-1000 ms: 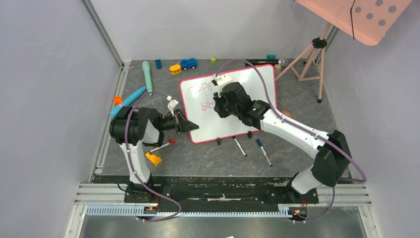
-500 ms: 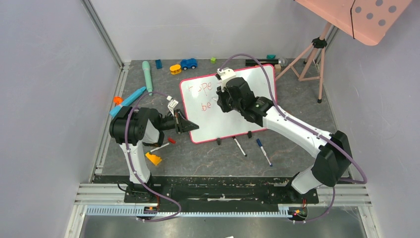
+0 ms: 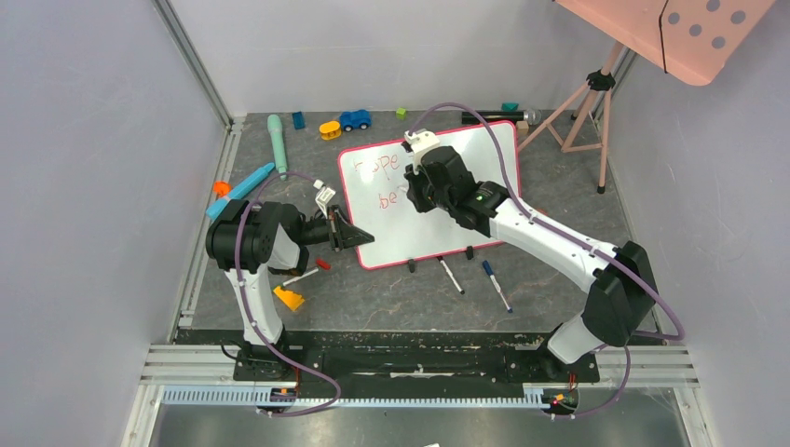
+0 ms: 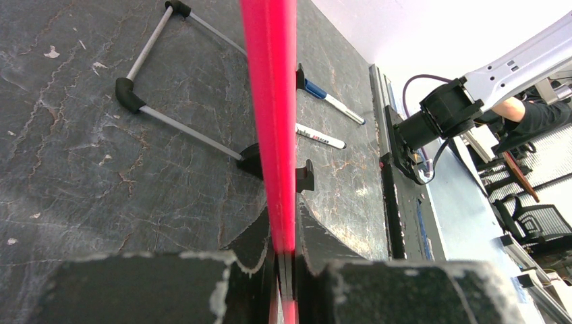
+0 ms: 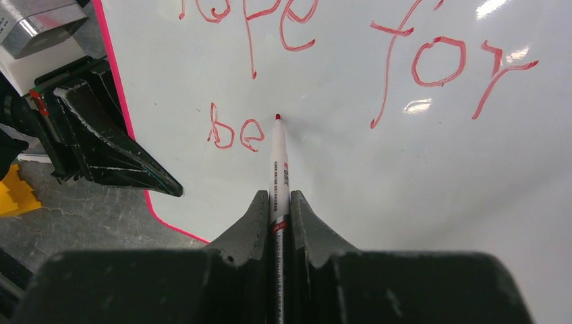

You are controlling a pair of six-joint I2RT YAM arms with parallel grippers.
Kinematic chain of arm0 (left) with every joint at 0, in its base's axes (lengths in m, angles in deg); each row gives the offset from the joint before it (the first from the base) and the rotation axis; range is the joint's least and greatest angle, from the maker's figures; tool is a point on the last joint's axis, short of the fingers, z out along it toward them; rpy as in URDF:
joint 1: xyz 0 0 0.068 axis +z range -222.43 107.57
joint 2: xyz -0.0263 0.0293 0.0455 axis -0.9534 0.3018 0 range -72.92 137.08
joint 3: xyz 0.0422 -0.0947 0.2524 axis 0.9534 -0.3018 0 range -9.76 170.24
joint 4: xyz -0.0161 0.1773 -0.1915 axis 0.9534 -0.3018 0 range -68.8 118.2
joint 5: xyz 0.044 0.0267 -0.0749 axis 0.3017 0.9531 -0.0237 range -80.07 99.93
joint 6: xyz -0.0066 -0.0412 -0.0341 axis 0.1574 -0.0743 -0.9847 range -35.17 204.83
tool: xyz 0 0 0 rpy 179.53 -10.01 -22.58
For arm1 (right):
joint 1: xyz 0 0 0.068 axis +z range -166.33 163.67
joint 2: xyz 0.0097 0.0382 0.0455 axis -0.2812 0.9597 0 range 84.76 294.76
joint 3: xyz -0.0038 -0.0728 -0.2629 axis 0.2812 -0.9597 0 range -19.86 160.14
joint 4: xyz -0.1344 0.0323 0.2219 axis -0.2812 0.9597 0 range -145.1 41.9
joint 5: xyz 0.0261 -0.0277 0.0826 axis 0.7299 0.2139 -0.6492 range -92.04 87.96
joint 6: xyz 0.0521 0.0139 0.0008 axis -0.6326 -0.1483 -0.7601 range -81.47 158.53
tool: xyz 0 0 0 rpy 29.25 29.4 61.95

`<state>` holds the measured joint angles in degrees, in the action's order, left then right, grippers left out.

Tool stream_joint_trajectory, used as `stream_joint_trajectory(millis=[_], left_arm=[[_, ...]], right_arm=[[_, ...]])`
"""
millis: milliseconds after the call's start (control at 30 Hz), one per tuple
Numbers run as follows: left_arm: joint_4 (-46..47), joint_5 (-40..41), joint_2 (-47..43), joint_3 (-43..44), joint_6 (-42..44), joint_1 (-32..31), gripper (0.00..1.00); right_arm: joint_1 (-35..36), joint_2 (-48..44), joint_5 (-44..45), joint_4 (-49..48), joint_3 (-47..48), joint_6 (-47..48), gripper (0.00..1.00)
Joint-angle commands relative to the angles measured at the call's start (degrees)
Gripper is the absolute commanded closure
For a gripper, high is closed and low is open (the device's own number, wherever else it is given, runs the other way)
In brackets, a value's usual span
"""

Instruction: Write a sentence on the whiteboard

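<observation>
The whiteboard (image 3: 438, 228) stands tilted on the table, red-framed, with two black feet. My left gripper (image 3: 359, 236) is shut on its left edge; in the left wrist view the red frame (image 4: 270, 101) runs down between the jaws of that gripper (image 4: 283, 216). My right gripper (image 5: 278, 196) is shut on a white marker (image 5: 278, 169) with a red tip. The tip touches the board just right of "be". The sentence (image 5: 236, 131) reads "hope for" on the top line and "be" below. From above, the right gripper (image 3: 413, 193) covers the right end of the writing.
Two capped markers (image 3: 451, 276) (image 3: 496, 285) lie in front of the board. Toys sit along the back: a blue car (image 3: 355, 119), a yellow piece (image 3: 330, 129) and a teal cylinder (image 3: 277, 140). A yellow wedge (image 3: 289, 298) lies near the left arm. A pink perforated panel on a tripod (image 3: 689, 28) stands back right.
My right gripper slid the marker a little right and up across the board, then came slightly back left. The left gripper and the board stayed still.
</observation>
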<state>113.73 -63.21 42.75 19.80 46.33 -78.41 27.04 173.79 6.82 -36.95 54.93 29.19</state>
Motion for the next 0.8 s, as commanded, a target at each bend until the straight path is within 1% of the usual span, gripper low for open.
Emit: stream_joint_trajectory(millis=[0, 400, 767], left_arm=[[3.67, -3.29, 0.51, 0.4, 7.48, -1.15, 0.98], [3.67, -3.18, 0.42, 0.19, 7.8, -1.17, 0.98], [3.67, -3.18, 0.38, 0.18, 7.81, -1.14, 0.98]], right_arm=[[-0.04, 0.78, 0.48, -0.69, 1.25, 0.78, 1.0], [-0.05, 0.55, 6.75, 1.89, 1.27, -0.54, 1.0], [-0.22, -0.68, 7.54, 1.88, 0.81, -0.73, 1.0]])
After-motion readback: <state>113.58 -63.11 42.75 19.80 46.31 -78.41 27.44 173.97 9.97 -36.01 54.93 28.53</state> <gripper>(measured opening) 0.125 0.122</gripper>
